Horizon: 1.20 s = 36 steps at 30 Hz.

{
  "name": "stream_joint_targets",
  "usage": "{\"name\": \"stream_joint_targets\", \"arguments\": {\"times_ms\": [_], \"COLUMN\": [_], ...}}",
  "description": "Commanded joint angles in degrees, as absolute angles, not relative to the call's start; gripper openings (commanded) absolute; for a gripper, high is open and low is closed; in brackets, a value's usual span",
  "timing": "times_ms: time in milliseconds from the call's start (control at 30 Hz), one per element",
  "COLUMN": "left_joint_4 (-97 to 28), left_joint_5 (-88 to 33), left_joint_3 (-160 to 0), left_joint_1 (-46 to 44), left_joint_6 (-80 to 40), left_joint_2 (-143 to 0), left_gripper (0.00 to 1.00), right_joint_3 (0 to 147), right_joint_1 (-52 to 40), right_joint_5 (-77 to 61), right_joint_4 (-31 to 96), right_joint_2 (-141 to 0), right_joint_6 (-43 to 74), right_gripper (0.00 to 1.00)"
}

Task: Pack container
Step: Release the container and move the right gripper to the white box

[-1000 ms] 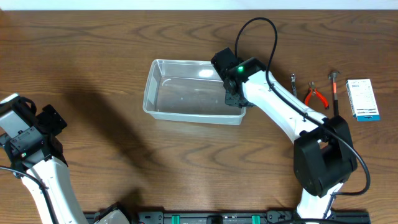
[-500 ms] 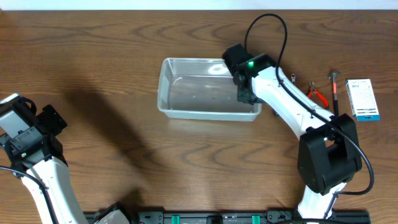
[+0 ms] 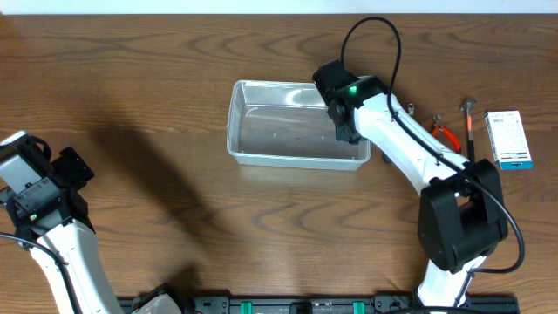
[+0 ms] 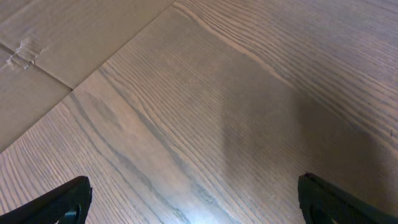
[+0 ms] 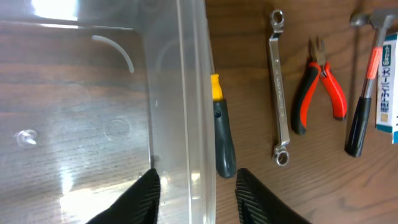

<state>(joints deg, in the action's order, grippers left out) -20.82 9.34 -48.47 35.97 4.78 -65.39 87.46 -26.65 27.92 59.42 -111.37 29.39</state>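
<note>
The clear plastic container (image 3: 296,162) sits on the wooden table at centre, and nothing lies in it. My right gripper (image 3: 349,131) is at its right end. In the right wrist view the fingers (image 5: 198,180) straddle the container's right wall (image 5: 193,93), one inside and one outside, with small gaps on both sides. My left gripper (image 4: 193,199) is wide open and empty over bare wood; its arm (image 3: 35,196) is at the far left, far from the container.
Right of the container lie a dark-handled screwdriver with a yellow collar (image 5: 222,137), a wrench (image 5: 278,87), red pliers (image 3: 445,133), a hammer (image 3: 469,126) and a small white box with blue print (image 3: 508,139). The screwdriver lies close to the container's outer wall.
The container has slid to the right along with my right gripper, most of it in the first half second. The left arm has not moved.
</note>
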Motion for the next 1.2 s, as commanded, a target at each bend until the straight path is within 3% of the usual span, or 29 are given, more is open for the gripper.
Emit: {"name": "stream_joint_targets", "arguments": {"times_ms": [0, 200, 400, 633, 933, 1167], "left_joint_4": [-21.0, -21.0, -21.0, -21.0, -21.0, -21.0], "left_joint_5": [9.0, 9.0, 9.0, 9.0, 9.0, 9.0], "left_joint_3": [-49.0, -49.0, -49.0, -49.0, -49.0, -49.0], "left_joint_1": [36.2, 36.2, 36.2, 36.2, 36.2, 36.2], "left_joint_6": [5.3, 5.3, 5.3, 5.3, 5.3, 5.3], "left_joint_2": [-65.6, -65.6, -65.6, -65.6, -65.6, -65.6], "left_gripper": [0.98, 0.98, 0.98, 0.98, 0.98, 0.98], "right_joint_3": [88.1, 88.5, 88.5, 88.3, 88.3, 88.3], "right_joint_1": [-25.1, -16.0, 2.8, 17.6, 21.8, 26.2], "right_joint_5": [30.0, 28.8, 19.2, 11.2, 11.4, 4.9], "right_joint_4": [58.9, 57.6, 57.0, 55.8, 45.8, 43.0], "right_joint_2": [-105.3, -92.9, -87.0, -92.6, -105.4, -113.2], "right_joint_6": [28.2, 26.5, 16.2, 5.0, -15.9, -21.2], "right_gripper": [0.52, 0.74, 0.94, 0.98, 0.99, 0.99]}}
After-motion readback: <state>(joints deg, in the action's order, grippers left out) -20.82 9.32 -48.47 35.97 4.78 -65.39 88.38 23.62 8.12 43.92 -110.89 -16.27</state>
